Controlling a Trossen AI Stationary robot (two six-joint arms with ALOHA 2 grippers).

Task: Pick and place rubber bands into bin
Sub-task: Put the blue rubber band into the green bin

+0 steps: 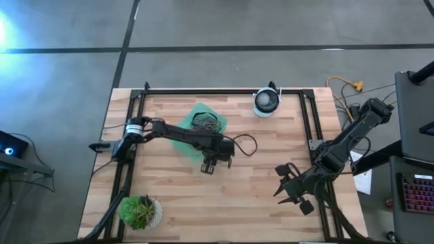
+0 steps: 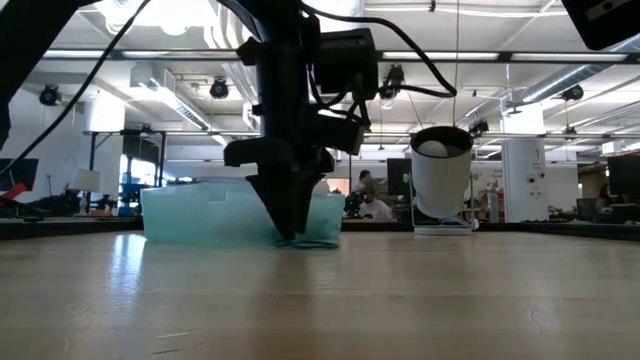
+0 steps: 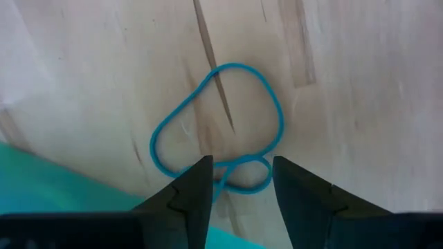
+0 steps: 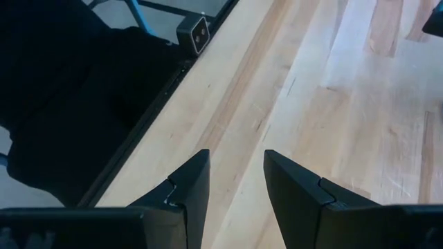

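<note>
Your left hand [image 3: 239,190] hangs low over the bench [image 1: 203,203], fingers apart and straddling a blue rubber band [image 3: 214,117] that lies flat just off the bin's [image 1: 184,146] five o'clock corner, likely set for a pinch. More bands sit heaped in the bin. Your right hand [image 4: 232,183] waits empty, fingers apart, near the bench's four o'clock edge.

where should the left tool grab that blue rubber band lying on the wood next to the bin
Judging by the left wrist view, take the blue rubber band at the small twisted loop nearest the open left tool, coming straight down. It lies flat on the table, and there two strands cross close together, so one pinch should catch both.
</note>
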